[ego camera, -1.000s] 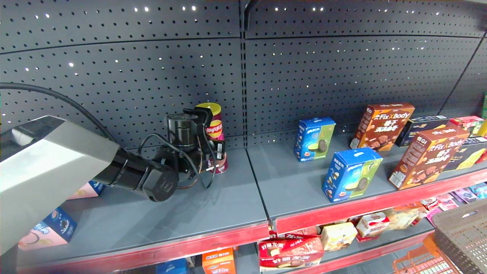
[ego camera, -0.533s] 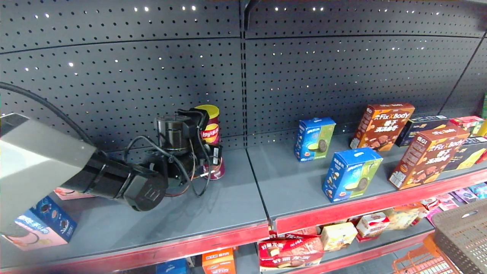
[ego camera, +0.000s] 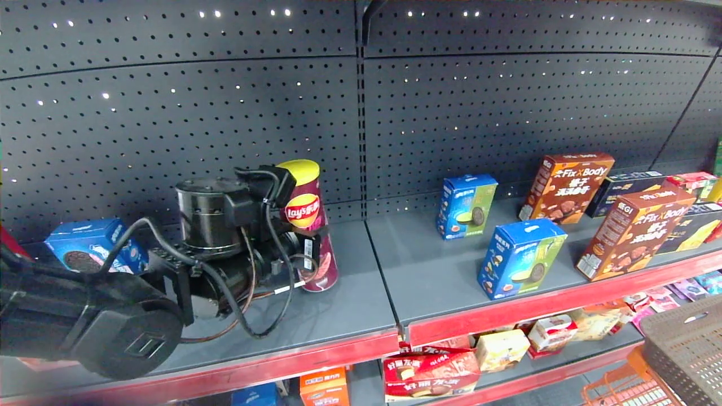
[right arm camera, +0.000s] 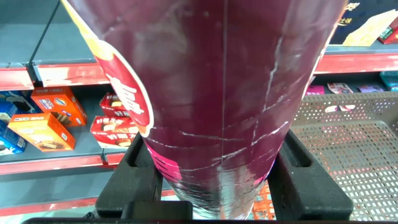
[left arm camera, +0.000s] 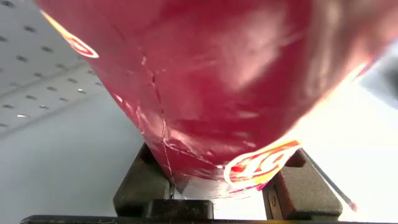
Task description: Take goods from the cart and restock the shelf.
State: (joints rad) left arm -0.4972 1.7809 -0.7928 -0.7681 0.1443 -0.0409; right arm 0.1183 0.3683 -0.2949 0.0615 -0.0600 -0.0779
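A maroon chip can with a yellow lid tilts slightly, base at the grey shelf, pinched by the left jaws. The right jaws pinch a second maroon can above a mesh basket.

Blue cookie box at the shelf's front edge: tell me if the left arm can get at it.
Probably not yet: the left gripper is shut on the chips can. The shelf between it and the blue cookie box looks bare, so the way itself seems free.

Shop, pegboard-backed shelf, boxed snacks, cart
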